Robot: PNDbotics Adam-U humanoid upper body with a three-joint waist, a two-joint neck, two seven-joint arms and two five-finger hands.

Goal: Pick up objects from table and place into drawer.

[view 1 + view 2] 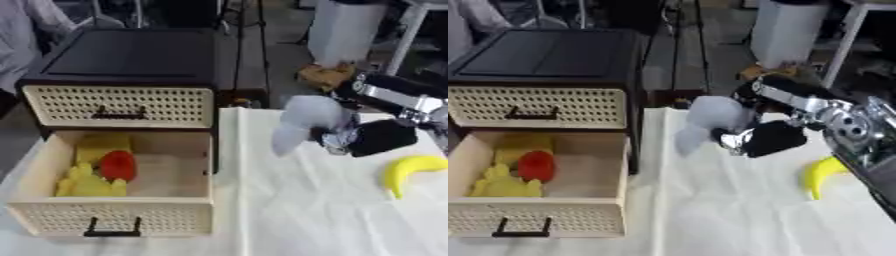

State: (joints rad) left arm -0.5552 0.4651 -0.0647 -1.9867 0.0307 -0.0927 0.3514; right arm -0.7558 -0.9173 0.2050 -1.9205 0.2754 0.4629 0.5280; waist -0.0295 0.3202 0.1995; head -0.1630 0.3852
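While the white cloth-covered table (306,215) fills the lower part of both views, a black cabinet (131,55) is seen well to the left of the right hand (773,138), its top in view below the upper edge. Its upper cream drawer (118,106) is closed, and the lower drawer (166,175) is pulled out, down and left of the hand. Inside it lie yellow objects (87,185) of unclear shape and a red rounded one (118,166) against them. A pale grey, blurred object (710,117) is held above the cloth at the hand's left side; its form cannot be made out. The fingers are partly seen at its right end, closed on it. A banana (409,170) lies on the cloth just to the right of the hand and below it, apart from it. The left hand is not seen.
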